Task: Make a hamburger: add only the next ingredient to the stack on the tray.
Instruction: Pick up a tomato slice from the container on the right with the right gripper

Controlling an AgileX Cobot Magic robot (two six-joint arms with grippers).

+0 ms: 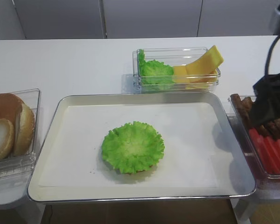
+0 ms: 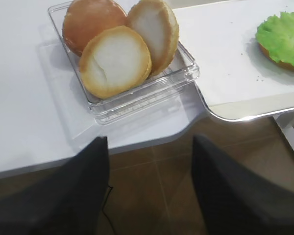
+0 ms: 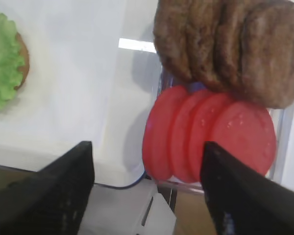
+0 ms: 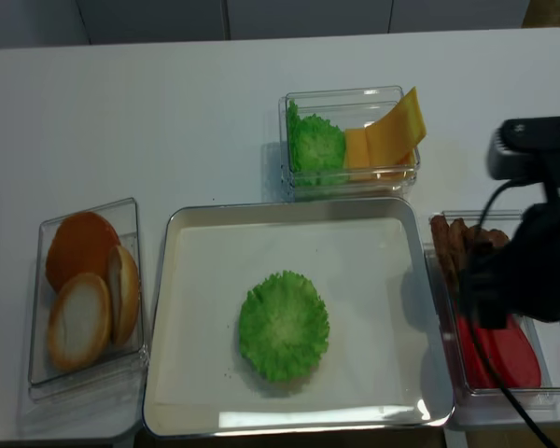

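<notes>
Wrist view: right gripper (image 3: pixel 147 191) jaws open above tomato slice (image 3: pixel 247 137), standing on edge.

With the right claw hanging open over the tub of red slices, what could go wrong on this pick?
1. The tomato slices overlap like fallen dominoes, so the open right claw may pinch two at once.
2. The brown patties lie touching the slices in the same clear tub; a descent slightly off could catch a patty.
3. The lettuce-topped stack sits mid-tray, away from the tub; a thin slice loosely held could slip on the way.
</notes>
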